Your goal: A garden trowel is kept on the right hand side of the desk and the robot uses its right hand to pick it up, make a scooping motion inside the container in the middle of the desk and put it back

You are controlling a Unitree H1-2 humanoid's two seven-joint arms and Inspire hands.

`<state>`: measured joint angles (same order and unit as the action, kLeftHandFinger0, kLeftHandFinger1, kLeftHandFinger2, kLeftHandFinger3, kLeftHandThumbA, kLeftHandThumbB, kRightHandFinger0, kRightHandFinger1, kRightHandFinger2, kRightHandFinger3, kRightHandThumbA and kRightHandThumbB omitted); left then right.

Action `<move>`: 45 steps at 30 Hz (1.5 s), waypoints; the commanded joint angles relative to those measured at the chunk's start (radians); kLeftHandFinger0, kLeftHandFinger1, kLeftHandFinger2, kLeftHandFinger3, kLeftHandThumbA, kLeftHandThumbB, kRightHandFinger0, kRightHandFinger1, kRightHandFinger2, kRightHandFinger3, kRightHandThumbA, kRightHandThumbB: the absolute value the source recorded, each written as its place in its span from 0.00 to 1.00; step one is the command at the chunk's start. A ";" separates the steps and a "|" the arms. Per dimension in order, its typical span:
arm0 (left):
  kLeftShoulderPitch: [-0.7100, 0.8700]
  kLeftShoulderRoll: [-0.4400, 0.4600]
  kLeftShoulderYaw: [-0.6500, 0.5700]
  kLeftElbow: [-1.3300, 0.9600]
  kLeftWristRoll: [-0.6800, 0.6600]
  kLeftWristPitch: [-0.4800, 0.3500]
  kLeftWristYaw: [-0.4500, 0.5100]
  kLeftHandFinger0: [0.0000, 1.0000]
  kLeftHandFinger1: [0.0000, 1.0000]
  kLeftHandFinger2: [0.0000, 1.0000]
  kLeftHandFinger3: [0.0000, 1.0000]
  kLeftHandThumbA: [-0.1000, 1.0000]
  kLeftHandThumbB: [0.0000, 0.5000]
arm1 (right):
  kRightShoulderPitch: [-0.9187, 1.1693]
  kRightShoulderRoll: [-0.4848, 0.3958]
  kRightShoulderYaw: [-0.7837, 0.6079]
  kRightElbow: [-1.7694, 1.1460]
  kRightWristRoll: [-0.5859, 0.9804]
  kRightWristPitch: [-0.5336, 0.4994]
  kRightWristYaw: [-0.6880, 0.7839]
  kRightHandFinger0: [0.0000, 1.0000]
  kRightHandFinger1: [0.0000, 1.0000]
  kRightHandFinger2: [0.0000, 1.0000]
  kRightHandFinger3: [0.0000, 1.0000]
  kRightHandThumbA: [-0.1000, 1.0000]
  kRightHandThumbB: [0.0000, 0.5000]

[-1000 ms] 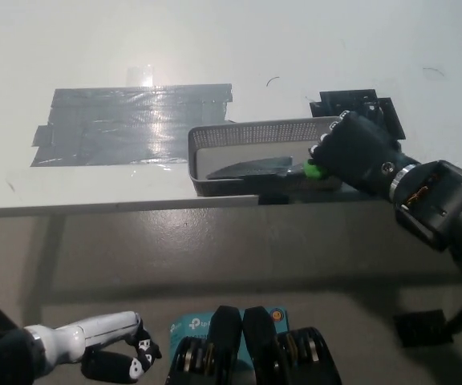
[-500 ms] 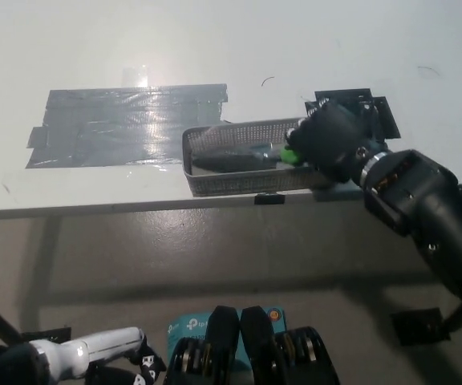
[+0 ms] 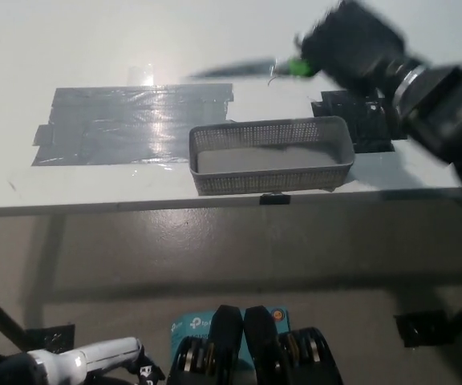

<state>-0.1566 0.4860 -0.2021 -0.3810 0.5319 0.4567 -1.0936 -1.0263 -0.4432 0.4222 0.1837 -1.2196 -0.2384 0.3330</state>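
Black against the pale top, the right robot hand (image 3: 351,44) hangs above the far right part of the surface (image 3: 70,40), its fingers closed around the handle of the garden trowel (image 3: 239,70). Its arm runs off to the picture's right edge. The white surface fills the upper half of the head view, with its front edge running straight across. On its left half lies a broad patch of grey tape (image 3: 127,120), shiny where light strikes it. Just right of that patch, near the front edge, stands the container (image 3: 271,178), a grey mesh tray with low walls, and nothing shows inside it. Behind its right end lies a smaller patch of black tape (image 3: 358,120), partly covered by the arm. The trowel is up in the air beyond the container, clear of it, roughly level, with its dark blade pointing left and blurred; a green collar (image 3: 298,68) shows where blade meets handle. At the bottom left corner the white left robot hand (image 3: 111,355) is largely cut off, so I cannot tell how its fingers are set.
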 commanded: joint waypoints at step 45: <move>0.174 0.006 0.086 -0.076 -0.014 0.013 0.099 0.85 0.74 0.77 0.84 1.00 1.00 | -0.046 0.091 0.048 0.860 -0.005 0.503 -0.323 0.00 0.10 0.52 0.23 0.00 0.00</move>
<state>0.0117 0.4833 -0.1388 -0.4221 0.5244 0.4567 -1.0379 -0.9921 -0.3673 0.4439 1.0018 -1.2288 0.1318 0.0743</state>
